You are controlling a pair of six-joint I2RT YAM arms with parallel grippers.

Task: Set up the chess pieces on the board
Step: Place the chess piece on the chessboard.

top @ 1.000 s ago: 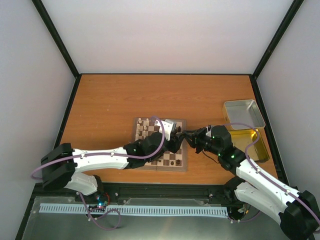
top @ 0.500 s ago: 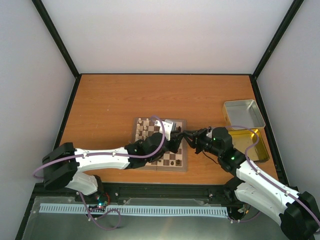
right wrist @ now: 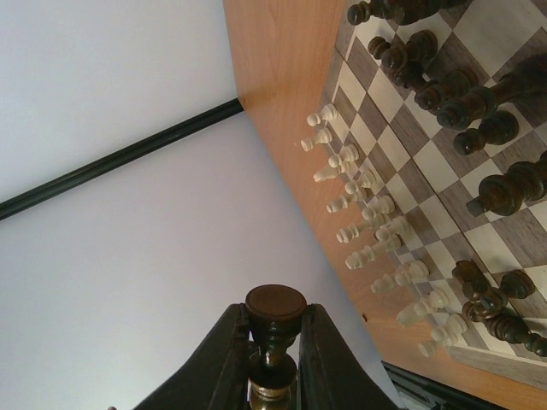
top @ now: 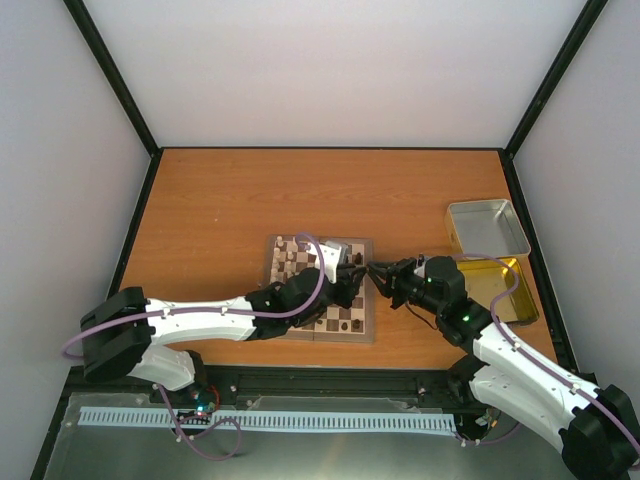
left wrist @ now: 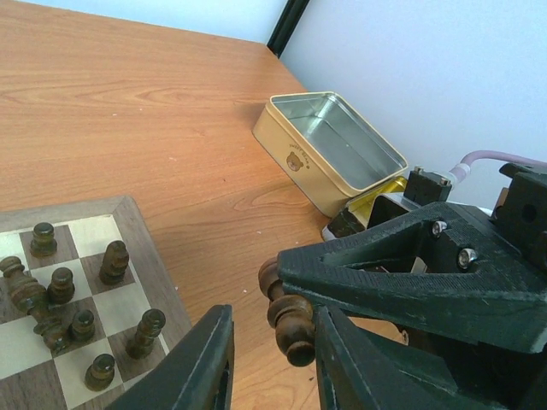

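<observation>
The board (top: 292, 292) lies at the table's near middle, mostly under my left arm. Several dark brown chess pieces (left wrist: 115, 260) stand and lie on its corner, next to the brown border (left wrist: 154, 265). My right gripper (top: 378, 272) is shut on one dark piece (right wrist: 275, 318), held sideways off the board's right edge with its round base pointing out. In the left wrist view that piece (left wrist: 291, 320) lies between the fingers of my open left gripper (left wrist: 272, 318), close to the right finger (left wrist: 350, 367) and apart from the left one. My right gripper (right wrist: 275, 312) faces the board (right wrist: 487, 26).
An open silver tin (top: 487, 228) and a gold tin (top: 497, 288) sit at the right; the tin (left wrist: 333, 145) also shows in the left wrist view. Cream-white chessmen (right wrist: 359, 205) stand in rows on the board's left side, dark pieces (right wrist: 479, 94) on its right.
My right gripper has stayed in place with its dark piece, and my left gripper has stayed by it, so the piece still sits between the left fingers.
</observation>
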